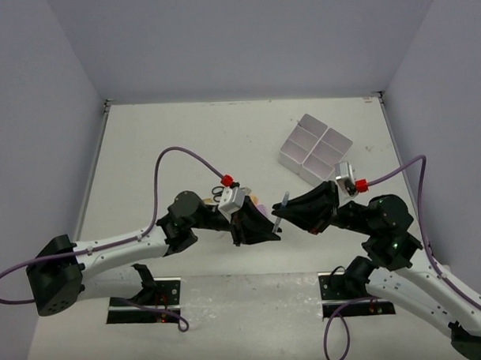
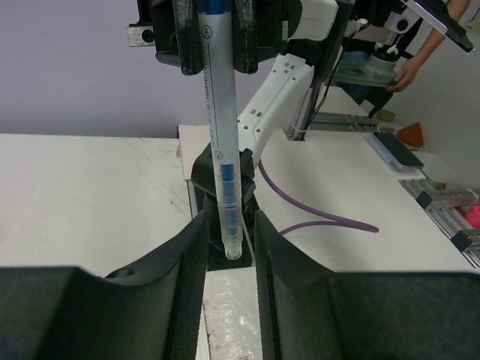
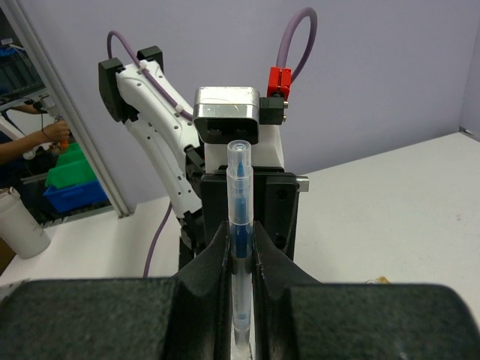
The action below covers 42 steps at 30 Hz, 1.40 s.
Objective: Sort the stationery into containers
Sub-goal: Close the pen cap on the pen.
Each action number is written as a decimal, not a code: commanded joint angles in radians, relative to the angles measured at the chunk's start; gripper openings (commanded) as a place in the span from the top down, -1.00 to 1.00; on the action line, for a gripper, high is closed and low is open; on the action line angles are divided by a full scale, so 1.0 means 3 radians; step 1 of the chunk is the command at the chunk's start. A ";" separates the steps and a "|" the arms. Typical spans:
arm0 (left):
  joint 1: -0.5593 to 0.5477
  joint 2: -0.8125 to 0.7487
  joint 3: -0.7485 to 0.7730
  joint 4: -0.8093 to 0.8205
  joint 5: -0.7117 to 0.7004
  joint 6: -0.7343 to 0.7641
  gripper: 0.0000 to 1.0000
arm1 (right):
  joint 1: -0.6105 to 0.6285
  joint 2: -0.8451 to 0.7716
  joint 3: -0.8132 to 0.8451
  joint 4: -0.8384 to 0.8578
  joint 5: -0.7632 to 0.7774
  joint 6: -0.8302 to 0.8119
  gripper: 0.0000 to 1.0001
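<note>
**Pen between two grippers, mid-table**

Item: pen (image 1: 281,209), clear barrel with blue inside. In the overhead view it sits at the centre of the frame, off the table (image 1: 184,142), and leans slightly.

Right gripper (image 3: 241,247): clamped tight on the pen (image 3: 240,195), both fingers pressed to the barrel. The arm enters from the lower right corner, elbow raised, forearm level and pointing toward frame left.

Left gripper (image 2: 231,262): jaws narrow but parted. The pen's free end (image 2: 225,187) stands between the fingertips with a sliver of gap on either side, and no contact is visible. The arm enters from the lower left corner and stretches low and nearly straight toward frame centre, nose to nose with the right gripper.

White box (image 1: 314,150): four compartments, upper right of centre, turned corner-on, well apart from the pen.

Other stationery: black scissors (image 1: 216,192) and a pink item (image 1: 258,201), both partly hidden by the left wrist at centre frame.
</note>
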 commanded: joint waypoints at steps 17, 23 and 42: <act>0.0031 -0.0328 0.0292 -0.0324 -0.0095 0.0241 1.00 | 0.0035 0.0056 -0.0344 0.0178 -0.0300 0.0061 1.00; 0.0101 -0.0506 0.0392 -0.0489 -0.0109 0.0348 1.00 | 0.0250 -0.0014 -0.0621 0.0086 -0.0190 -0.0008 1.00; 0.0311 -0.0516 0.0864 -0.0502 0.0001 0.0441 1.00 | 0.0484 0.0394 -0.1051 0.0319 -0.0118 0.0168 1.00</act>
